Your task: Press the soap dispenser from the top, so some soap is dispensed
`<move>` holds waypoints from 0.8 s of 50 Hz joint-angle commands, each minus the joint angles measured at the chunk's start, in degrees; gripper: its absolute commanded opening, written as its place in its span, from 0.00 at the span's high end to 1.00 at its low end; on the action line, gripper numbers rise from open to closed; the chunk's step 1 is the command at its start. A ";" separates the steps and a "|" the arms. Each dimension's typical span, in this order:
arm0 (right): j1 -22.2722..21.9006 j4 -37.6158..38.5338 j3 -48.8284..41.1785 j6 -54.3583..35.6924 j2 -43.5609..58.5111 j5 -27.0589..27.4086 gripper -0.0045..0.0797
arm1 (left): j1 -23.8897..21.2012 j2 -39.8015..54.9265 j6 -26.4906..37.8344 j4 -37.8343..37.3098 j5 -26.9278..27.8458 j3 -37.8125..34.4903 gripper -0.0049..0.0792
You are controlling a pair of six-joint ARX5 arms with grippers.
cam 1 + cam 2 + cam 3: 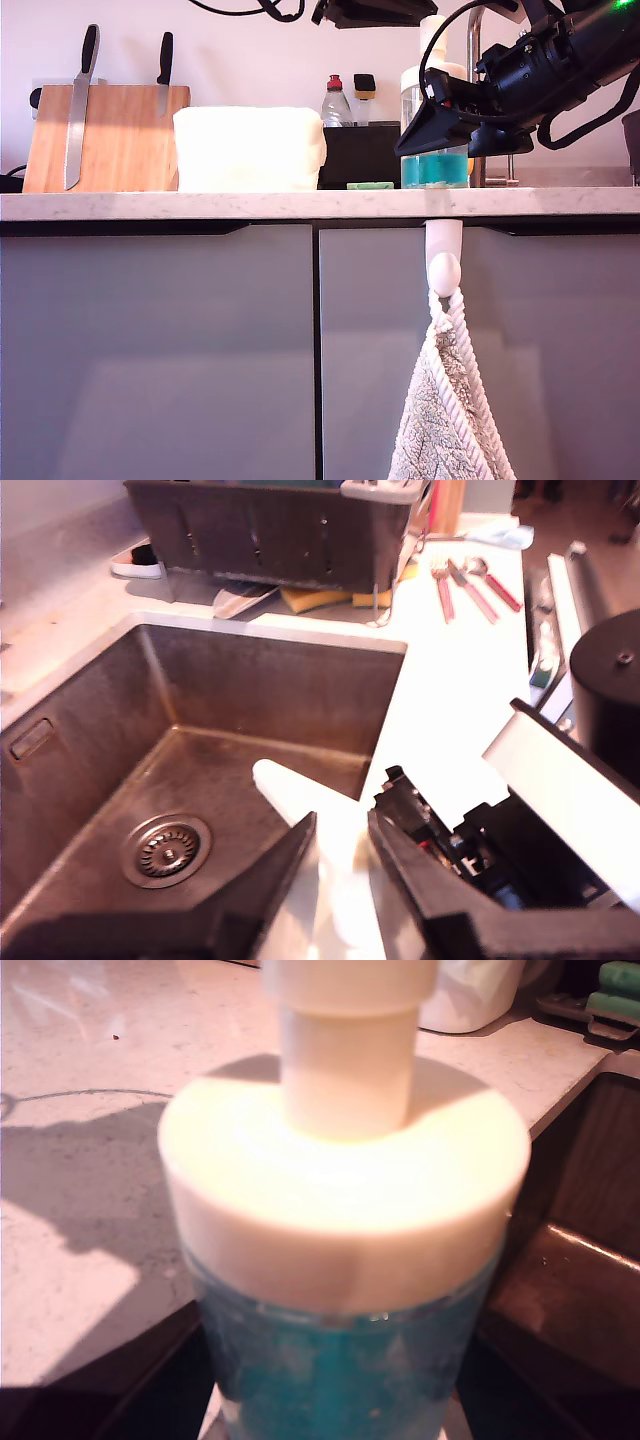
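Black jaws of my first gripper point(342, 825) are shown slightly parted, grasping nothing, with a white part, judged to be the pump top of the soap dispenser point(340, 1210), seen beyond the gap and the sink point(250, 700) below it. In the exterior view this gripper is cut off by the upper edge of the frame, right of centre, above the bottle.

My second gripper point(430, 125) is carried on the arm entering from the exterior view's upper right. Its jaws are placed on either side of the clear bottle wall, below the wide white cap. Whether they are clenched on the bottle or merely flanking it cannot be told.

The dispenser is stood upright on the pale countertop point(200, 203), right of centre in the exterior view, just in front of the tap point(478, 60). The soap point(445, 168) is seen as teal-blue liquid in the lower part. A green sponge point(370, 185) lies near it towards the exterior view's left.

The step in hand is judged to be the press itself. It is best done with the bottle steadied from the side while the plunger knob point(345, 1060) is met squarely and driven straight down. An off-centre push would be expected to tilt or slide the bottle.
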 commanded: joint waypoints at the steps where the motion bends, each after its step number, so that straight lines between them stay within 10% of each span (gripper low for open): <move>1: 0.26 -0.74 -0.63 -0.37 0.22 0.11 0.72 | -0.15 3.82 0.85 -2.99 -0.98 -2.56 0.80; 40: 0.24 -1.14 -0.63 -1.25 0.22 0.26 0.72 | -0.20 7.72 3.85 -8.50 -0.96 -2.56 0.80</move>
